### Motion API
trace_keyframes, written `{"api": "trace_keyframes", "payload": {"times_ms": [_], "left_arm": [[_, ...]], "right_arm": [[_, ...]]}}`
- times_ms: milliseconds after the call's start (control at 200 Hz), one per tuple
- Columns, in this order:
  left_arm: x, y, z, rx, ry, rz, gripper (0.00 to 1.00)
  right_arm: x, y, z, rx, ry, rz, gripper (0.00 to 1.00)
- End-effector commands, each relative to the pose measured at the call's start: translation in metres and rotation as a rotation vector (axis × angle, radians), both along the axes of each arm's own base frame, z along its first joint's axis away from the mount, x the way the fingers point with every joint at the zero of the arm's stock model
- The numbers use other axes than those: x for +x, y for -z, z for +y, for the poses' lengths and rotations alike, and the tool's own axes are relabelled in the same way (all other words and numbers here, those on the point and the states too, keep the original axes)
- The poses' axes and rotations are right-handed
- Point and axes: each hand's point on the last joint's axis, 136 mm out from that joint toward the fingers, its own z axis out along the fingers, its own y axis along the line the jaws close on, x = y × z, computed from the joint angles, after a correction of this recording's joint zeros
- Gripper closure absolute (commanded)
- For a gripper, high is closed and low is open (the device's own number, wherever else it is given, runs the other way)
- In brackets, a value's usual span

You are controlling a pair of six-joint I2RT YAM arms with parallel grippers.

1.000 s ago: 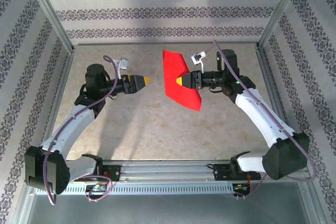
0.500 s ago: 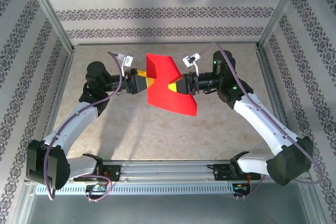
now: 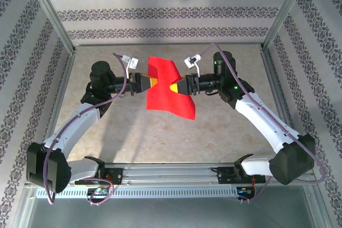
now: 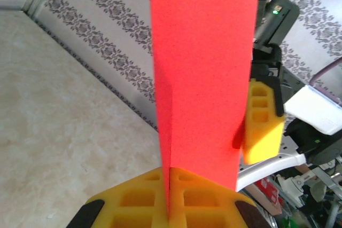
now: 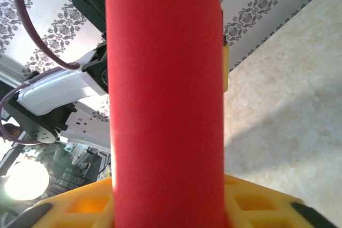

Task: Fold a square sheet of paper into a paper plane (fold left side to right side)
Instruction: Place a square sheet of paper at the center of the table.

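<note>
paper (image 3: 169,99) clenched in left pincer (image 3: 152,82) hides right pincer (image 3: 175,85) jaws; its grip cannot be told.

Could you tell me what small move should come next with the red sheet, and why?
Probably make sure the right gripper is open, as its grip can't be told, and ease it back off the red sheet. The left gripper is shut on its opposite edge, and the sheet hangs in the air between them, so one grip likely suffices.

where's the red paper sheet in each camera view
Top external: red paper sheet at the centre of the picture.
Left wrist: upright through the middle.
Right wrist: tall band down the centre.
Shared landmark: beige tabletop, left of it in left wrist, right in right wrist.
</note>
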Motion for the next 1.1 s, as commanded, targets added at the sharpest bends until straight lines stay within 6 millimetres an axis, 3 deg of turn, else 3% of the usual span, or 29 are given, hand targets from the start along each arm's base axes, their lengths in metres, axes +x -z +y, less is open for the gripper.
{"api": "trace_keyframes", "payload": {"times_ms": [0,225,510,665,804,909,1094], "left_arm": [[0.002,0.004,0.0,0.043,-0.029,0.007,1.0],[0.027,0.058,0.003,0.132,-0.117,0.198,0.97],[0.049,0.169,0.006,0.265,-0.181,0.455,1.0],[0.052,0.23,0.012,0.392,-0.222,0.577,1.0],[0.049,0.27,0.024,0.516,-0.262,0.653,1.0],[0.049,0.284,0.029,0.56,-0.285,0.677,1.0],[0.049,0.284,0.031,0.576,-0.294,0.679,1.0]], "right_arm": [[0.012,0.007,-0.009,-0.029,0.066,-0.022,0.54],[0.037,0.046,-0.034,-0.145,0.234,0.058,0.35],[0.066,0.138,-0.071,-0.332,0.453,0.285,0.33],[0.072,0.187,-0.074,-0.416,0.501,0.422,0.43],[0.073,0.222,-0.068,-0.505,0.524,0.474,0.55],[0.074,0.246,-0.061,-0.548,0.527,0.524,0.67],[0.071,0.28,-0.043,-0.625,0.5,0.568,0.92]]}}
